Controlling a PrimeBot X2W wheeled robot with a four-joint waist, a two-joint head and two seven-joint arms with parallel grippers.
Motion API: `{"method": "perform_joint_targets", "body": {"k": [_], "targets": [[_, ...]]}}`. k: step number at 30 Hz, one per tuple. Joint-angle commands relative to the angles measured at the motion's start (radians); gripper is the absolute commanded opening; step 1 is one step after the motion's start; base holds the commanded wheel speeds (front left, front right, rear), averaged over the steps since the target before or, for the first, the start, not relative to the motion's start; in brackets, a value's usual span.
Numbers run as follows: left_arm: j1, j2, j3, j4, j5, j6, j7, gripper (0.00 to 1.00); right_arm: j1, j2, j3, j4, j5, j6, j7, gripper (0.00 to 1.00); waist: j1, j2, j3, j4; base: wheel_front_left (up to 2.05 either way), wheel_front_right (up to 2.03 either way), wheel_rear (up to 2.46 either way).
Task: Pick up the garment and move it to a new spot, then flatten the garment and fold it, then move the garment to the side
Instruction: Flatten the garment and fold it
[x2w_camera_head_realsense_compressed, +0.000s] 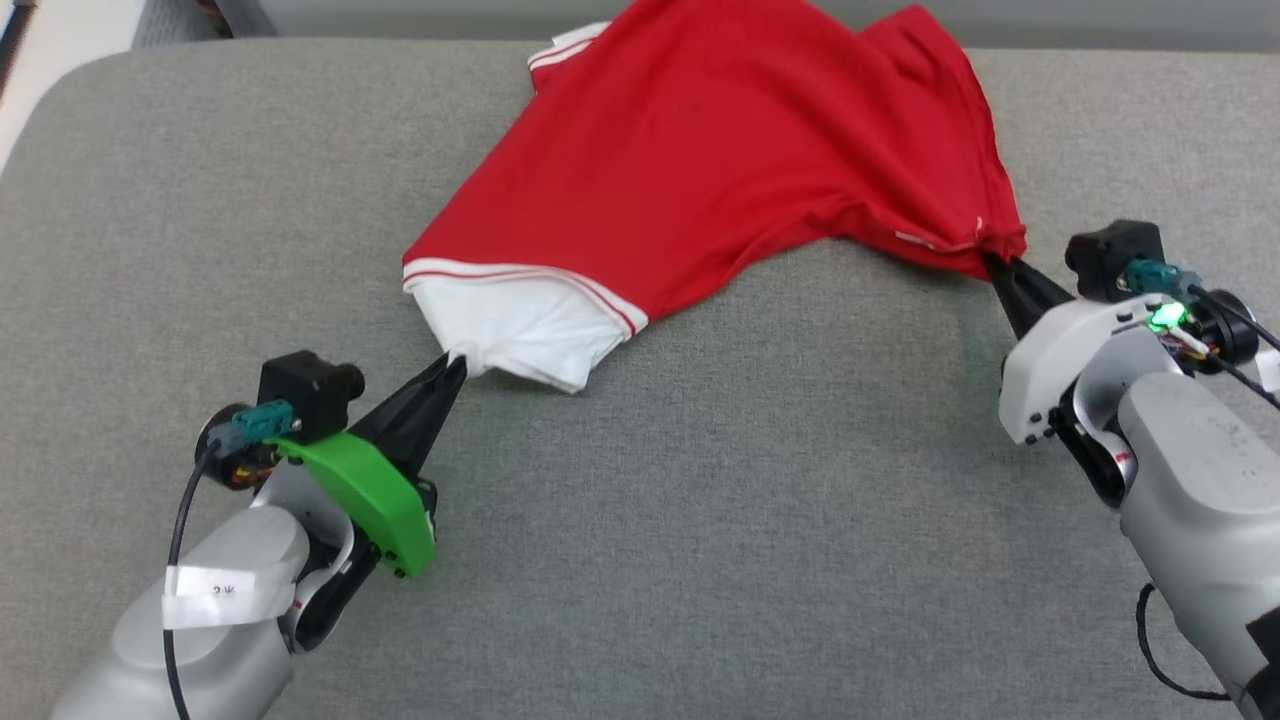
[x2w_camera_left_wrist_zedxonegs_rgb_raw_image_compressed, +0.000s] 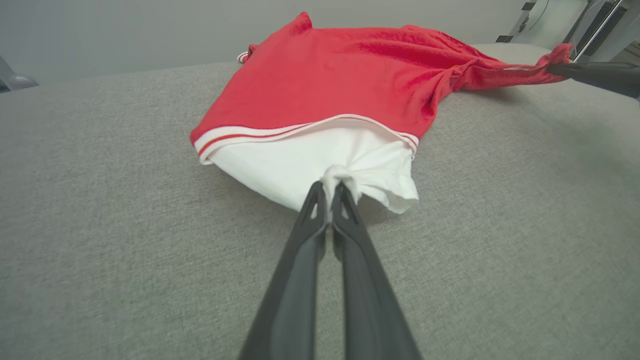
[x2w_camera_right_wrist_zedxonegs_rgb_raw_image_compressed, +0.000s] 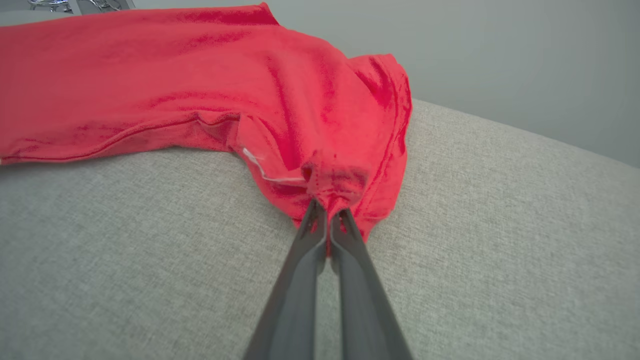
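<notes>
Left gripper (x2w_camera_head_realsense_compressed: 458, 362) — pinched garment (x2w_camera_head_realsense_compressed: 720, 170) — right gripper (x2w_camera_head_realsense_compressed: 992, 262)

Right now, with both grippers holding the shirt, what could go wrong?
1. The left gripper pinches only a small tuft of the white sleeve; it may slip out under pull.
2. The right gripper holds a bunched red corner, so the garment could flatten unevenly.

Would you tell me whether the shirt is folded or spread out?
Spread, unfolded: the rumpled garment stretches between the left pincer on its white sleeve and the right pincer on its red edge.
</notes>
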Motion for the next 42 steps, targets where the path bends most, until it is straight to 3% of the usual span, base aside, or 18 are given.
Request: {"method": "perform_joint_targets", "body": {"k": [1, 13, 22, 33, 42], "targets": [[0.026, 0.015, -0.002, 0.009, -0.004, 0.005, -0.003, 0.0, 0.03, -0.014, 0.011, -0.019, 0.038, -0.008, 0.008, 0.0, 0.0002, -0.0001, -0.077, 0.024, 0.0, 0.0, 0.0], [0.19, 0.08, -0.113, -0.023, -0.014, 0.005, 0.019, 0.0, 0.28, -0.154, 0.107, -0.186, 0.306, -0.008, 0.117, 0.0, 0.0002, -0.0001, -0.212, 0.043, 0.0, 0.0, 0.0], [0.309, 0.125, -0.159, -0.112, -0.07, 0.006, 0.05, 0.0, 0.473, -0.265, 0.091, -0.317, 0.418, -0.008, 0.219, 0.0, 0.0002, -0.0001, -0.284, 0.032, 0.0, 0.0, 0.0], [0.449, 0.243, -0.196, -0.305, -0.117, 0.031, 0.107, 0.0, 0.759, -0.337, -0.06, -0.512, 0.476, -0.008, 0.359, 0.0, 0.0002, -0.0001, -0.322, 0.019, 0.0, 0.0, 0.0], [0.49, 0.297, -0.203, -0.443, -0.132, 0.062, 0.131, 0.0, 0.952, -0.304, -0.236, -0.738, 0.442, -0.008, 0.451, 0.0, 0.0002, -0.0001, -0.31, 0.011, 0.0, 0.0, 0.0]]}}
